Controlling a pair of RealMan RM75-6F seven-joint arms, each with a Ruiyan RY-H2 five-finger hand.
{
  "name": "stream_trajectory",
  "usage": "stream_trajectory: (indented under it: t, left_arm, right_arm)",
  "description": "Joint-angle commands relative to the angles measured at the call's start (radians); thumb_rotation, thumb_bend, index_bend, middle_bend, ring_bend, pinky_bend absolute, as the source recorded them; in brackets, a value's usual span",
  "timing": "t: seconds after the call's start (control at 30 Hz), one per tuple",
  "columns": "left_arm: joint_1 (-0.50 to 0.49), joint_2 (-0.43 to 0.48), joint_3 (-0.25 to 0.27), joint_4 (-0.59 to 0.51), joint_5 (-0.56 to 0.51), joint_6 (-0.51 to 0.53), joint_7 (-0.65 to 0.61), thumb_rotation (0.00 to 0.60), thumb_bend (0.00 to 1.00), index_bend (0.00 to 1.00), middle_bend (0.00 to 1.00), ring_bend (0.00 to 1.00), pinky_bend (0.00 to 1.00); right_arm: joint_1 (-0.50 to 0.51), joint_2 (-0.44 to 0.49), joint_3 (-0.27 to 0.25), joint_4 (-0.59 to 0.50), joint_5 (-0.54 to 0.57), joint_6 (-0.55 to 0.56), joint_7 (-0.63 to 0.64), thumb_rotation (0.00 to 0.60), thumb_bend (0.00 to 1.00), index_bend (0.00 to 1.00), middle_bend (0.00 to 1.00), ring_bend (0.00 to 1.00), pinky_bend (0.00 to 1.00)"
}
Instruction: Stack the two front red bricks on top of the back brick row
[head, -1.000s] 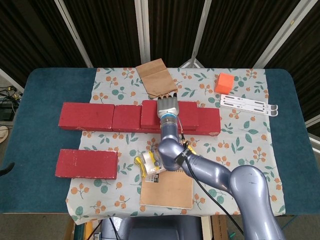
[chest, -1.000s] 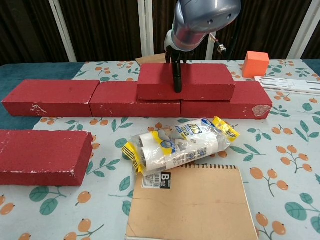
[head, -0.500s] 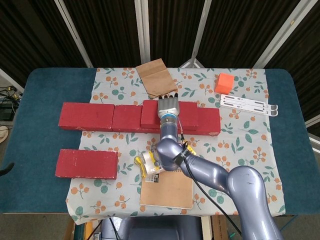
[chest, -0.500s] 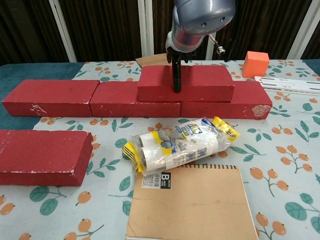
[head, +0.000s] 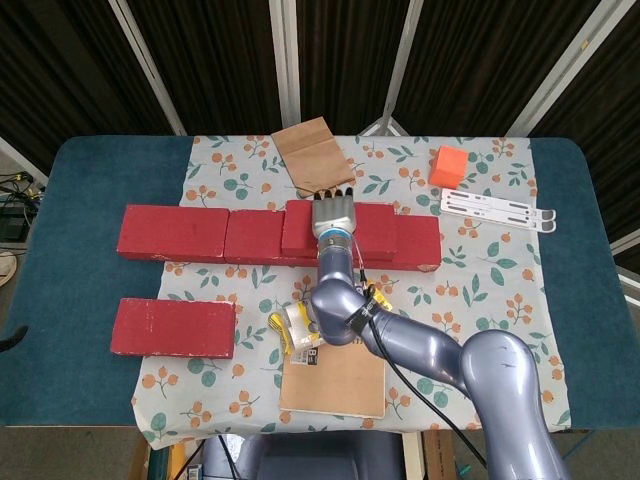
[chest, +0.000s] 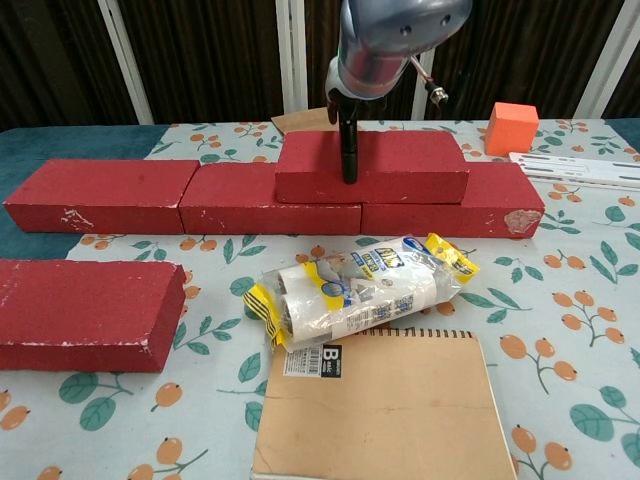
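Head view, bricks: five red bricks in all. Three form the back row (head: 275, 236); one stacked brick (head: 340, 228) lies on top of that row, over its middle-right; one front brick (head: 173, 327) lies alone, well in front of the row's left end.
Head view, right hand (head: 335, 212): it lies flat on the stacked brick with fingers stretched toward the far edge; I cannot tell whether it grips or only rests there.
Head view, left hand: only a dark fingertip shows at the left edge.
Head view, other things: one brown paper bag (head: 313, 155) behind the row, one orange cube (head: 449, 166) and one white strip (head: 497, 210) beyond its right end, one wrapped packet (head: 297, 328) and one notebook (head: 334, 381) in front of it.
Chest view, stacked brick (chest: 372, 165): it sits level on the row, one dark finger (chest: 350, 150) down its front face.
Chest view, step in hand: seating this brick. Judged best done by letting go straight upward, so the brick does not slide off the row.
Chest view, remaining: the front brick (chest: 88, 313) is untouched, one still to stack.
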Motion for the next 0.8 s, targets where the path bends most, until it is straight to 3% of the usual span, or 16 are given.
stream_trajectory:
  t: [0.03, 0.13, 0.27, 0.37, 0.53, 0.67, 0.8]
  left_arm:
    - [0.000, 0.000, 0.000, 0.001, 0.001, 0.000, -0.003, 0.600, 0.10, 0.09, 0.00, 0.01, 0.08]
    - [-0.002, -0.001, 0.002, 0.003, 0.006, -0.003, -0.006, 0.600, 0.10, 0.08, 0.00, 0.01, 0.08]
    - [-0.001, 0.004, 0.008, -0.001, 0.016, -0.004, -0.012, 0.600, 0.10, 0.07, 0.00, 0.01, 0.08]
    - [0.000, 0.009, 0.015, -0.011, 0.026, -0.006, -0.018, 0.600, 0.10, 0.07, 0.00, 0.01, 0.08]
    - [0.004, 0.016, 0.019, -0.021, 0.035, -0.001, -0.027, 0.600, 0.10, 0.07, 0.00, 0.01, 0.08]
    - [0.007, 0.019, 0.023, -0.028, 0.050, 0.007, -0.040, 0.600, 0.10, 0.06, 0.00, 0.01, 0.08]
    - [0.006, 0.013, 0.031, -0.030, 0.074, 0.014, -0.043, 0.600, 0.10, 0.06, 0.01, 0.01, 0.08]
  right_arm:
    - [-0.019, 0.060, 0.022, -0.101, -0.013, 0.037, 0.021, 0.600, 0.07, 0.00, 0.03, 0.00, 0.00]
    - [-0.064, 0.151, 0.053, -0.251, -0.039, 0.067, 0.078, 0.600, 0.07, 0.00, 0.03, 0.00, 0.00]
    - [-0.204, 0.308, 0.073, -0.484, -0.140, 0.028, 0.208, 0.600, 0.07, 0.00, 0.03, 0.00, 0.00]
    - [-0.373, 0.434, 0.066, -0.619, -0.345, -0.080, 0.371, 0.600, 0.07, 0.00, 0.03, 0.00, 0.00]
    - [-0.665, 0.587, 0.079, -0.743, -0.696, -0.245, 0.686, 0.600, 0.07, 0.00, 0.03, 0.00, 0.00]
    - [-0.975, 0.726, 0.057, -0.895, -1.030, -0.273, 0.920, 0.600, 0.07, 0.00, 0.03, 0.00, 0.00]
    - [-1.210, 0.786, -0.021, -0.961, -1.374, -0.163, 1.076, 0.600, 0.07, 0.00, 0.03, 0.00, 0.00]
